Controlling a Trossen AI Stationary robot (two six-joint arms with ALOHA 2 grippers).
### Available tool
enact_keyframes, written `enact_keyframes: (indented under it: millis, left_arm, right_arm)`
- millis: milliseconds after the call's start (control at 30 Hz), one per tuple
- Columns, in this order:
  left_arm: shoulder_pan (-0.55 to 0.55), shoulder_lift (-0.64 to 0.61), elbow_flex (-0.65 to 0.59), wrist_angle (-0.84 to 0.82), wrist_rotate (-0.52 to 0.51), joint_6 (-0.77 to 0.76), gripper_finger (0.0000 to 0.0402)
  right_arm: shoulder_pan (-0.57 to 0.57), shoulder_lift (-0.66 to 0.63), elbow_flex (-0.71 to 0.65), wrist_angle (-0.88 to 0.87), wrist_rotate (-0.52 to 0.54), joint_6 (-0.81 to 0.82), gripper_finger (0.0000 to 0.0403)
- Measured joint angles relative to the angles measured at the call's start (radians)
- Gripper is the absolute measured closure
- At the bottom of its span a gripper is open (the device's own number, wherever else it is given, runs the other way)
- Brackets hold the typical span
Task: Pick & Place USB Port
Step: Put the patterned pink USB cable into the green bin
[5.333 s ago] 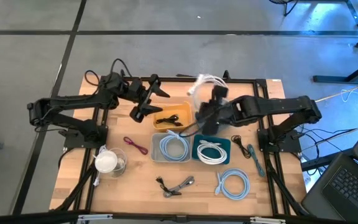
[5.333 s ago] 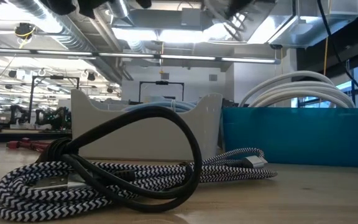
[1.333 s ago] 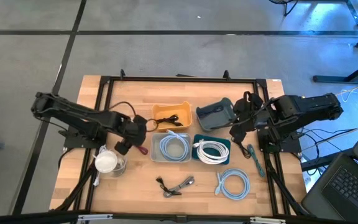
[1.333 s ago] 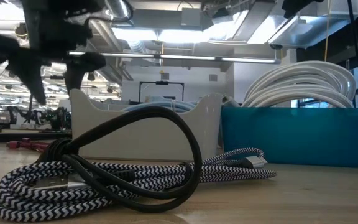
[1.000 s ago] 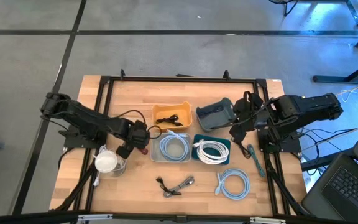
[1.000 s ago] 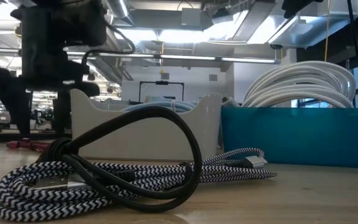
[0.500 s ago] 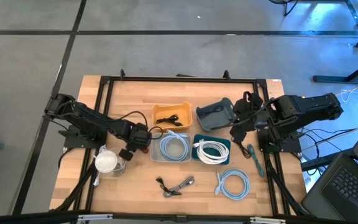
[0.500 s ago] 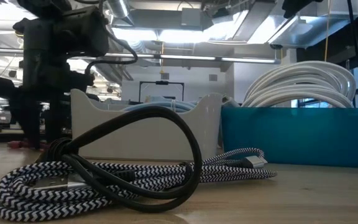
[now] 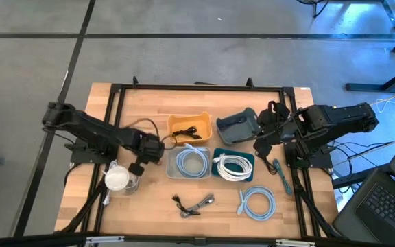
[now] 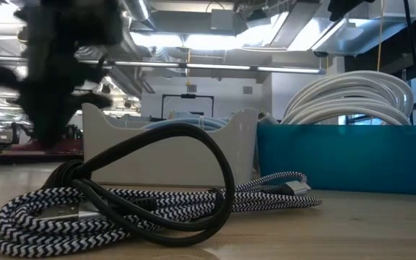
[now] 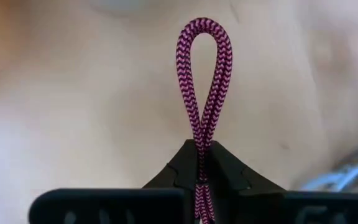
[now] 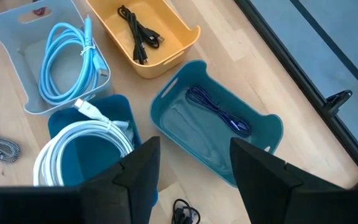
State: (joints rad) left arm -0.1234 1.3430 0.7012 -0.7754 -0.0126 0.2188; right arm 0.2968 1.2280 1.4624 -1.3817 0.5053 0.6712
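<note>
- My left end effector is pinched together on a magenta braided cable; its doubled loop sticks out past my fingertips.
- From above, that left end effector sits over the tabletop, just beside the light grey bin and near the yellow bin.
- The yellow bin holds a black cable, and the light grey bin holds a pale blue coiled cable.
- The dark teal bin next to it carries a white coiled cable.
- My right end effector waits near the slate-blue bin, its fingers spread apart and holding nothing.
- That slate-blue bin has a dark blue cable lying inside.
- Loose on the tabletop nearer the front are a black-and-white braided cable and another pale blue coil.
- A clear cup with something white in it stands near my left arm.
</note>
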Motion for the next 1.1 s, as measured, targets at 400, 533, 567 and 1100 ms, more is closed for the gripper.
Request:
enact_keyframes:
  millis: [400, 533, 567, 1100]
  left_arm:
    - [0.073, -0.324, 0.097, 0.098, -0.280, -0.125, 0.0391]
    - [0.105, -0.390, 0.006, 0.658, -0.225, 0.044, 0.0391]
    - [0.121, -0.394, -0.026, 0.833, -0.170, 0.089, 0.0391]
    - [0.338, 0.043, 0.087, 1.759, 0.528, -0.086, 0.0391]
  right_arm:
    - [0.000, 0.000, 0.000, 0.014, 0.028, -0.005, 0.0205]
    - [0.000, 0.002, 0.000, 0.085, 0.045, -0.089, 0.0206]
    - [0.000, 0.002, 0.000, 0.110, 0.045, -0.115, 0.0206]
    - [0.000, 0.015, 0.000, 0.689, 0.078, -0.663, 0.0206]
